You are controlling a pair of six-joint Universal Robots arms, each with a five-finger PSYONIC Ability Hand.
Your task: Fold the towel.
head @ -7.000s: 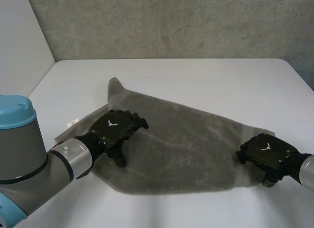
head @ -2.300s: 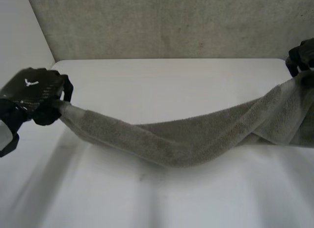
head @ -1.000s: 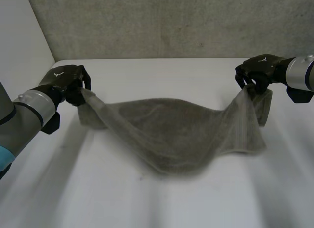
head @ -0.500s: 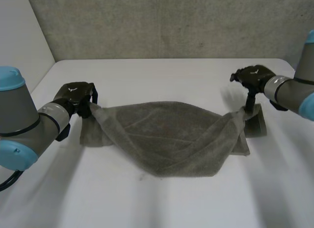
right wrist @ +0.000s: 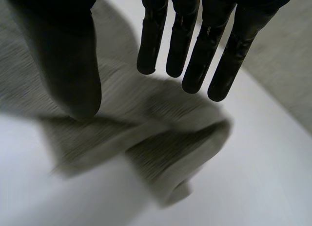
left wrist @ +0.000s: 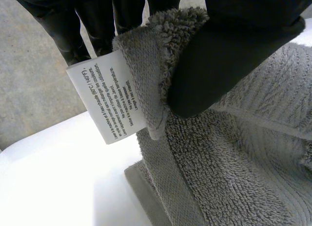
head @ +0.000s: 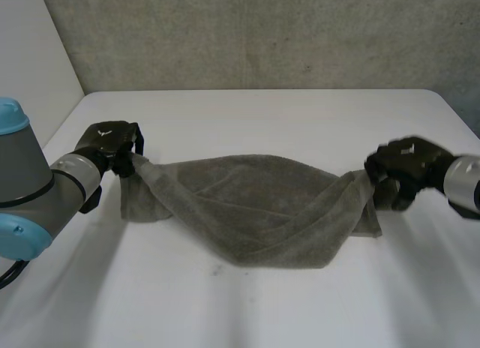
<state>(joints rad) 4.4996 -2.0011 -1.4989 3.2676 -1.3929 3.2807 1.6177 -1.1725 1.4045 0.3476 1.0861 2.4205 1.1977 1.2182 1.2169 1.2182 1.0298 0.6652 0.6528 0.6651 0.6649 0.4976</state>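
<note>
Table (head: 262,115): left hand (head: 111,142) pinches towel (head: 247,205); right hand (head: 406,163) splayed.

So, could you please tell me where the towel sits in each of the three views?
Head view: the towel stretches across the table between the left hand and the right hand.
Left wrist view: its corner, with the white label, is pinched in the left hand.
Right wrist view: its end lies beneath the right hand's straight fingers.
Shared landmark: the white table.

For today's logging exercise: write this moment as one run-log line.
step: folding towel | left hand: pinches labelled corner | right hand: open at opposite end | towel: rumpled on table
</note>
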